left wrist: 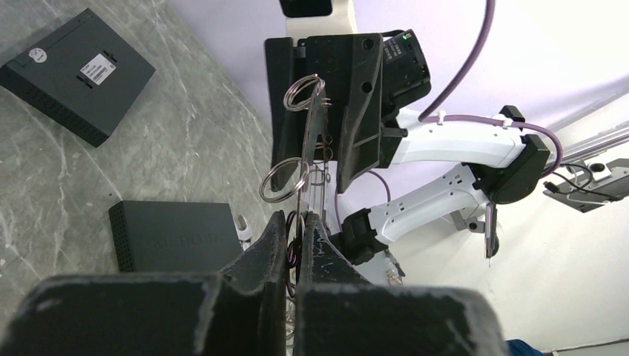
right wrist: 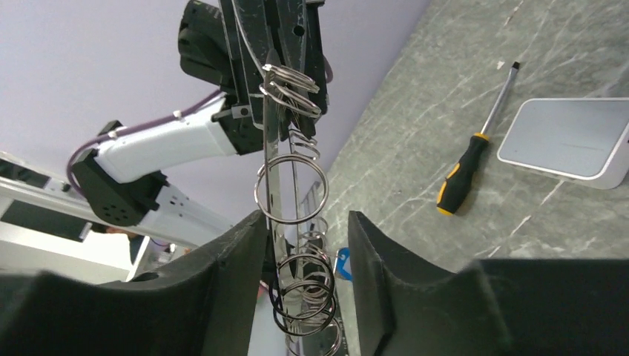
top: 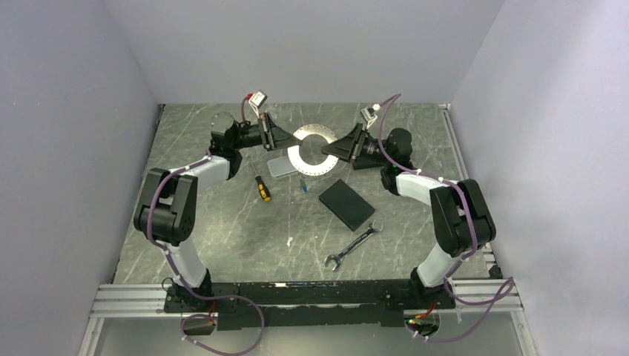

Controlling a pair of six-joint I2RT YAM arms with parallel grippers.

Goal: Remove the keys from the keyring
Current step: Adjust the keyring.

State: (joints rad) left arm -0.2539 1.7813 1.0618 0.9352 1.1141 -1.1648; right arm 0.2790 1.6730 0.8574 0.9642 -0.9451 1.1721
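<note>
Keyring (top: pixel 315 133), rimmed with small wire rings, is being held up over the far half of the table (top: pixel 222 222), between both arms. Left gripper (left wrist: pixel 297 219) is clamping tight on the rim at the disc's 9 o'clock. Right gripper (right wrist: pixel 304 222) is straddling the 3 o'clock rim with jaws parted, gripping nothing. Lying below are a pale flat box (top: pixel 280 165) and a screwdriver (top: pixel 261 187) at 7 o'clock, and a black box (top: pixel 346 203) at 5 o'clock. Judged light, stiff, thin and slick, with wire rings probably hanging loose; pinching one small wire ring, close to the disc, is looking soundest.
</note>
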